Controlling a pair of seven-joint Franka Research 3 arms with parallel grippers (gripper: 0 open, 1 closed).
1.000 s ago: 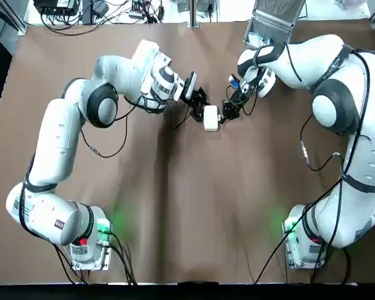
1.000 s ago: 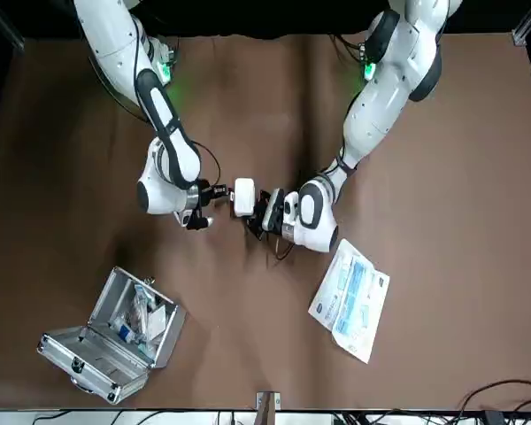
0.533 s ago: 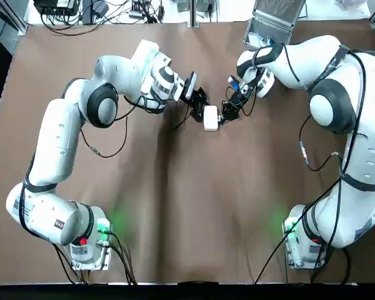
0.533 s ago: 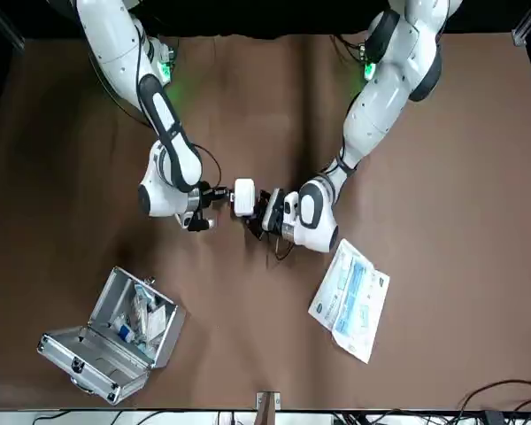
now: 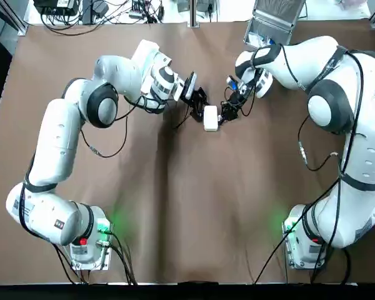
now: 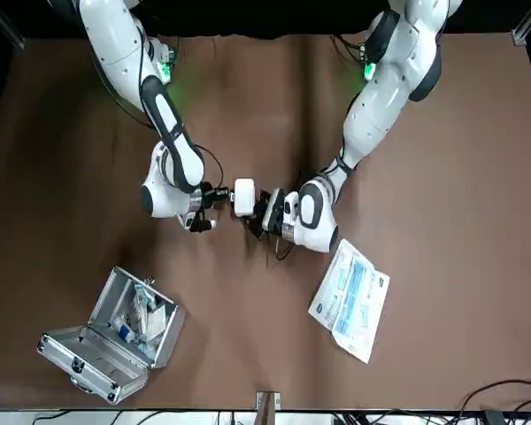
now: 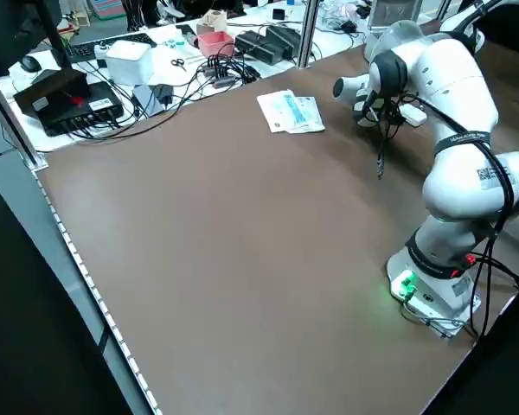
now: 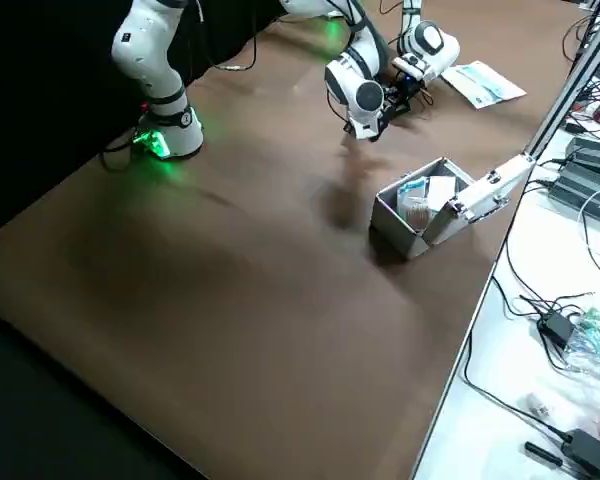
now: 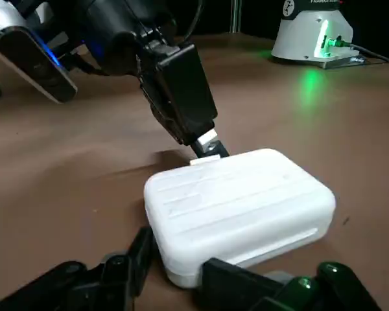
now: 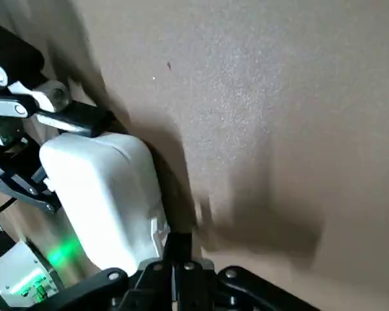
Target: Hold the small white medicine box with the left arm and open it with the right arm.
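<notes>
Right hand (image 5: 224, 114) between box (image 5: 210, 118) and case (image 5: 274, 22)

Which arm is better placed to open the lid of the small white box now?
Right. The right pincer is at the clasp edge of the white medicine box, ready to pry; the left pincer clamps the opposite side, so it should just hold.

Even overhead light — soft shadows, right wrist view sharp, green LED glow.
</notes>
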